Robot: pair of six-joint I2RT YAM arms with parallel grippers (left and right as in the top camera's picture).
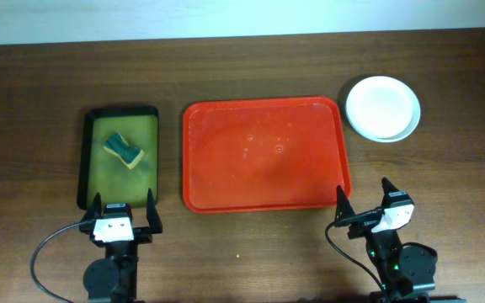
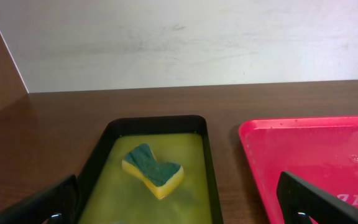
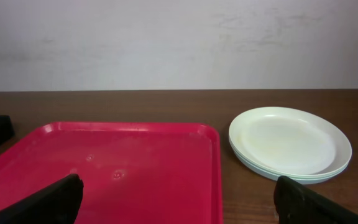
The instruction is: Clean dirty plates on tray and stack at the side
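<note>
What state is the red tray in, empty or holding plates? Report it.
Empty. The red tray holds only a few droplets; the plates sit stacked on the table off its right side.

Small black tray (image 1: 83, 160) sits left on the brown wooden tabletop (image 1: 251, 63), long side running near to far. Inside is yellow-green; liquid or lining, cannot tell. A sponge (image 1: 124, 151), yellow with a dark green top, lies in the far half, angled, off the walls. Pale wall (image 2: 185, 43) stands beyond the far edge.
</note>
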